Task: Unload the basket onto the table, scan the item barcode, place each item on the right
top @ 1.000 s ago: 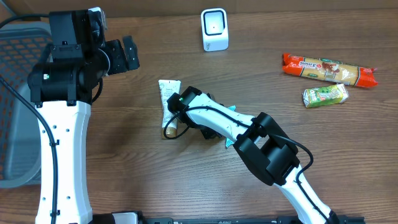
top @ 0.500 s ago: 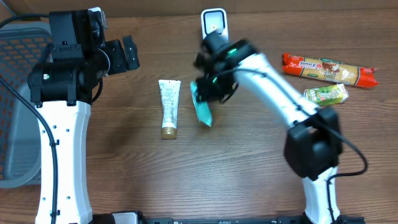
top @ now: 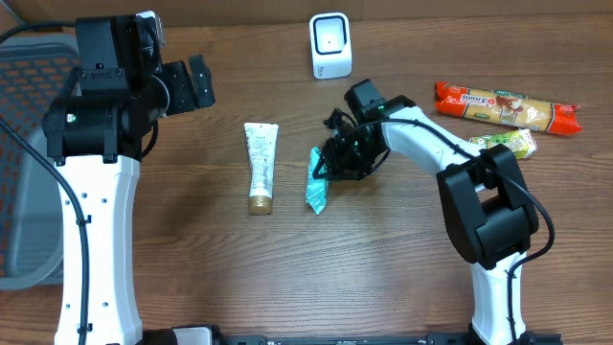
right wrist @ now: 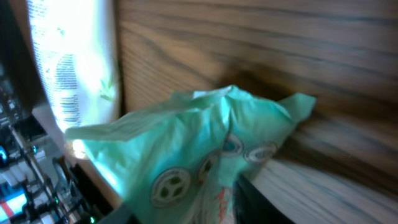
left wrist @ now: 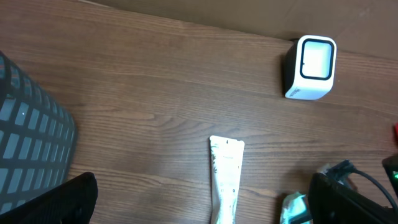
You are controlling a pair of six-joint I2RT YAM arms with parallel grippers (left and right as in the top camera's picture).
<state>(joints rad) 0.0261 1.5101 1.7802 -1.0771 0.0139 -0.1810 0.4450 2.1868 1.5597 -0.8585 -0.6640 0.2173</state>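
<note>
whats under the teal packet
Only the wooden table shows around the teal packet, which is lying on it. Its upper end is covered by the right tool.

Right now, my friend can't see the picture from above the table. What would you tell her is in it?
The right gripper is at the top end of a teal packet on a wooden table. A white tube lies beside it, and a white scanner stands farther back.

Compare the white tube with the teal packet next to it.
The white tube is longer than the teal packet. The tube is smooth with a brownish cap; the packet is crinkled. The right tool sits over the packet's far end; the tube lies free. Both lie on the table, roughly parallel.
</note>
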